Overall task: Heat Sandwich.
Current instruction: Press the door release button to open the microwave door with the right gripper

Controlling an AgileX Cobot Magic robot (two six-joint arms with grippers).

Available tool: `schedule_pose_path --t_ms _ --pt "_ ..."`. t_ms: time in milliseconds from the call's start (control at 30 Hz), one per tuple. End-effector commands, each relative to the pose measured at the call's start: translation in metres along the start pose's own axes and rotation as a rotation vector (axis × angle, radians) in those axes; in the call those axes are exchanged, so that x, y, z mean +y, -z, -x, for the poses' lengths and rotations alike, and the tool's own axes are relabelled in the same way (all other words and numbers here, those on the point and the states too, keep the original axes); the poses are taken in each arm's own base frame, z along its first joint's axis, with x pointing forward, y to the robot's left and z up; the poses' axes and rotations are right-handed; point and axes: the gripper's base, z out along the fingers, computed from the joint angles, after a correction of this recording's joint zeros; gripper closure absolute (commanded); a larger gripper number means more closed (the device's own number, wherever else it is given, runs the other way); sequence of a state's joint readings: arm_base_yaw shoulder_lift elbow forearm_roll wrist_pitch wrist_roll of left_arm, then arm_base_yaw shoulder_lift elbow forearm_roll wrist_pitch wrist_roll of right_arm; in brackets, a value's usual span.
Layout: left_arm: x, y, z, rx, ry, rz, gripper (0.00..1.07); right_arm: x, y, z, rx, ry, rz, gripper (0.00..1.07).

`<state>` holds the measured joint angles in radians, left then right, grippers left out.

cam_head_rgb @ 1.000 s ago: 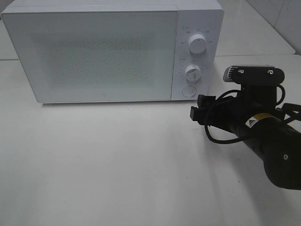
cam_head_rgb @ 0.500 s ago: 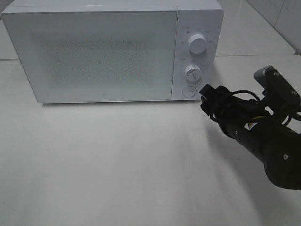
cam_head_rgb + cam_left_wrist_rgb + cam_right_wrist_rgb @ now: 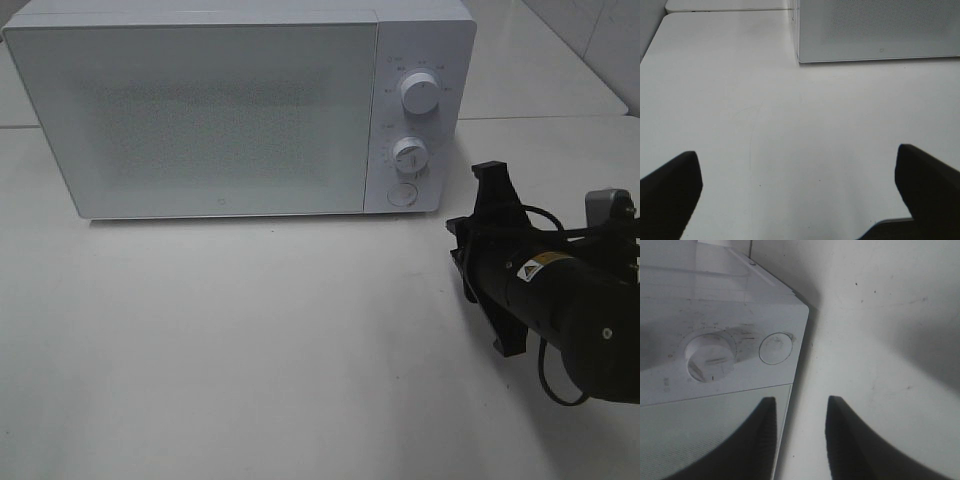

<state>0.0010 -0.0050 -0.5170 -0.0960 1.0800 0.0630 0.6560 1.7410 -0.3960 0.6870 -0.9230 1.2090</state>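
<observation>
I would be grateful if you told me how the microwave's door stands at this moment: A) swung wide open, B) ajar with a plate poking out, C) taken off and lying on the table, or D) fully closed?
D: in the high view the microwave door sits flush beside the control panel, with no gap showing the inside.
</observation>
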Motion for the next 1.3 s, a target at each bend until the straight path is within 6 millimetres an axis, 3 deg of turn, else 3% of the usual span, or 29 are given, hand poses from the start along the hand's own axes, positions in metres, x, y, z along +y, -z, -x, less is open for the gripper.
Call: schedule_pose_path --t_ms 33,133,233,433,700,1300 --pt "-0.001 0.001 0.000 -0.009 0.006 -0.007 0.09 0.003 0.000 -0.003 0.014 -0.069 0.010 0.91" --pt "-0.001 0.001 0.000 -0.009 0.006 -0.007 0.09 0.004 0.000 -0.004 0.026 -0.081 0.015 1.04" --pt "-0.001 0.001 0.000 -0.009 0.006 -0.007 0.09 0.004 0.000 -0.004 0.028 -0.081 0.017 1.07" --pt "-0.001 0.001 0.000 -0.010 0.006 -0.007 0.09 0.004 0.000 -0.004 0.028 -0.122 0.017 1.07" --pt "-0.001 0.001 0.000 -0.010 0.006 -0.007 0.09 0.018 -0.008 -0.010 0.034 -0.129 0.062 1.07" --pt "-0.001 0.001 0.000 -0.010 0.005 -0.007 0.09 0.020 -0.055 -0.030 0.028 -0.143 0.062 1.07"
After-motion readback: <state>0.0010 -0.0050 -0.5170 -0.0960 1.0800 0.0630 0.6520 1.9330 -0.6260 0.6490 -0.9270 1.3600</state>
